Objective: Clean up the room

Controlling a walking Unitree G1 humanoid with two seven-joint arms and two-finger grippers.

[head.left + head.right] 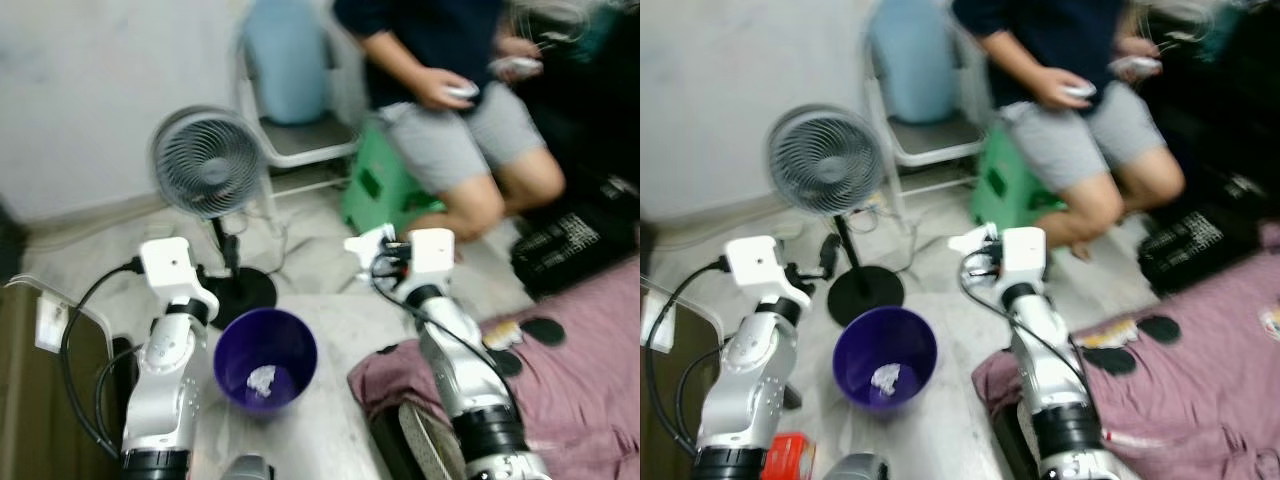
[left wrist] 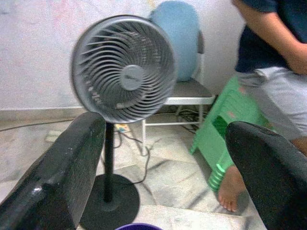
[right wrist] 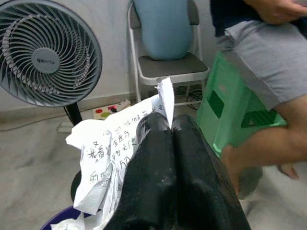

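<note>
grey fan [image 1: 205, 163], green stool [image 1: 385, 195], folding chair [image 1: 300, 135]

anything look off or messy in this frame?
Nothing spilled or broken. The right claw is shut on a crumpled handwritten paper, not yet in the purple bin, which holds one paper wad.

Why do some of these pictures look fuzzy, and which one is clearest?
Both eye views are softly blurred throughout, worst on the person; the left wrist view smears the fan; the right wrist view is sharpest, showing writing on the paper in the right gripper.
</note>
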